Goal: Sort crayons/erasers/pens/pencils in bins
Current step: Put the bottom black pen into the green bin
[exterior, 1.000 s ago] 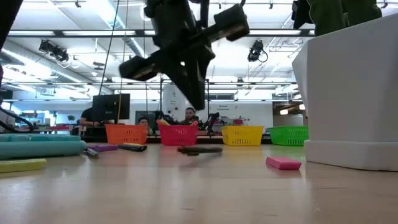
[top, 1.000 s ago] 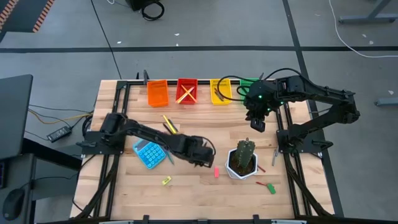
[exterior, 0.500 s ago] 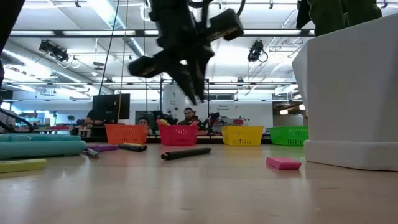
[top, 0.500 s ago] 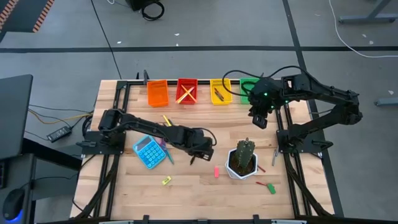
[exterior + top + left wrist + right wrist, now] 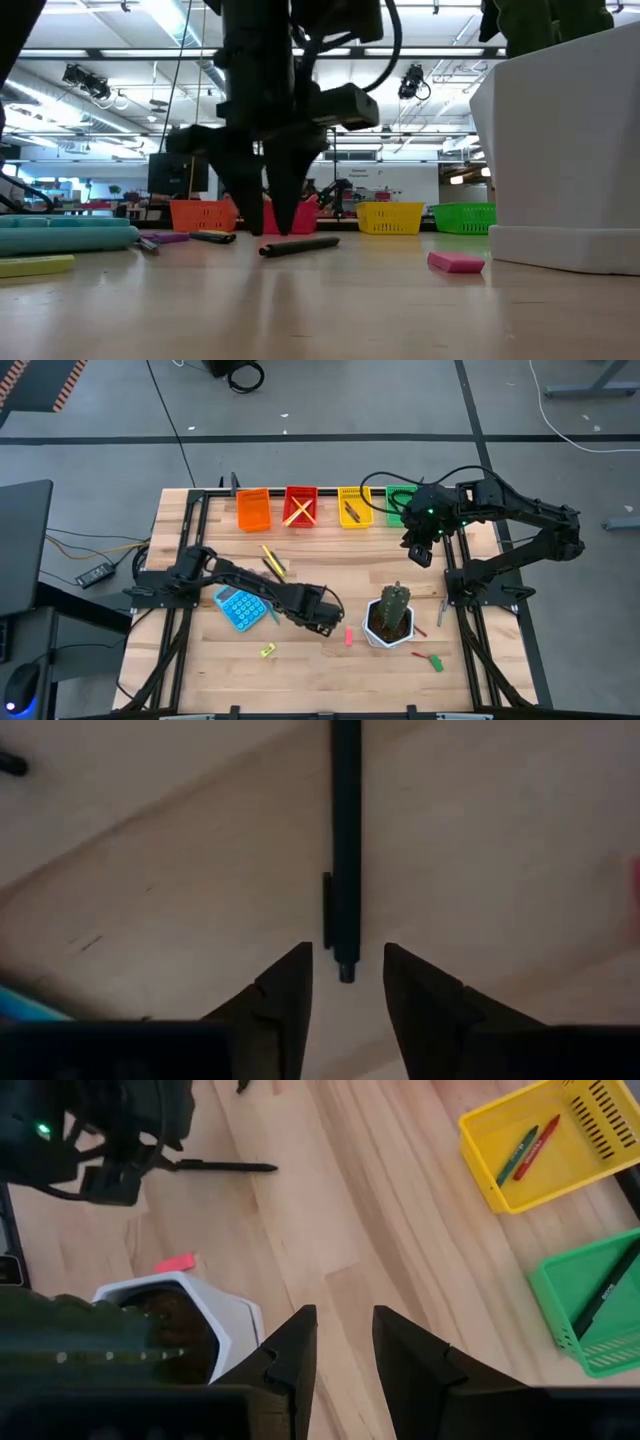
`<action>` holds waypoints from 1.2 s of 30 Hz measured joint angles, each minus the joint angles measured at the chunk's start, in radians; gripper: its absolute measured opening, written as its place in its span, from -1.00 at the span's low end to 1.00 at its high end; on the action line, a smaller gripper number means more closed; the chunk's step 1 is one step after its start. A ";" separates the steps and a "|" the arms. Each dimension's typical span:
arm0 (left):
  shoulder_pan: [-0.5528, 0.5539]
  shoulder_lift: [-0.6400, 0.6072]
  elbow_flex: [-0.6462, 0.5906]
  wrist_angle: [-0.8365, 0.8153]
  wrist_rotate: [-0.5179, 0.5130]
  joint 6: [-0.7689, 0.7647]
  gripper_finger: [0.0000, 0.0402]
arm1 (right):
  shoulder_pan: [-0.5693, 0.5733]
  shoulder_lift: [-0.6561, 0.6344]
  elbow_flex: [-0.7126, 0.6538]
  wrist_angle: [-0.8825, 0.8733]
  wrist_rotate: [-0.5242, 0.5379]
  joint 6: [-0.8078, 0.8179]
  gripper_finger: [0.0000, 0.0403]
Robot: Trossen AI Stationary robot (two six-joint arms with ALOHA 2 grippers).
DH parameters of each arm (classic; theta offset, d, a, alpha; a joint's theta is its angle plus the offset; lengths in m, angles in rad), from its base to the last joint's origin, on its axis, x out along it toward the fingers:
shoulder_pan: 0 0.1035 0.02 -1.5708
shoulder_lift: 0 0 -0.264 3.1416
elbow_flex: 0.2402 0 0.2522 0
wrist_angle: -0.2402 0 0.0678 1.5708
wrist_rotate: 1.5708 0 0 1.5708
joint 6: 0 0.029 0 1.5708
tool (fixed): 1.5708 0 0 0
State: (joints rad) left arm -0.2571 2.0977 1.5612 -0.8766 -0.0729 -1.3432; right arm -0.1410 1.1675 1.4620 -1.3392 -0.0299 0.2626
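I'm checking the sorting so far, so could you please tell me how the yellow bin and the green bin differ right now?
The yellow bin holds two short crayons, one green and one red; the green bin holds one long black pen. In the row seen from above, the green bin is the end one by the right arm, and the yellow bin is next to the red bin. Both are slotted plastic baskets.

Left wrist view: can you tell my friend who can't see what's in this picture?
A black pen lies on the pale wooden table, its end between the open fingertips of the left gripper, which are not touching it. A bit of blue shows at one edge.
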 joint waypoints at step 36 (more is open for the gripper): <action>0.028 0.076 0.027 0.040 0.015 0.038 -0.80 | -0.001 0.000 0.000 0.003 -0.001 -0.001 -0.47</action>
State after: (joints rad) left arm -0.2291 2.1735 1.5879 -0.8370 -0.0582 -1.3051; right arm -0.1417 1.1679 1.4620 -1.3361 -0.0307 0.2619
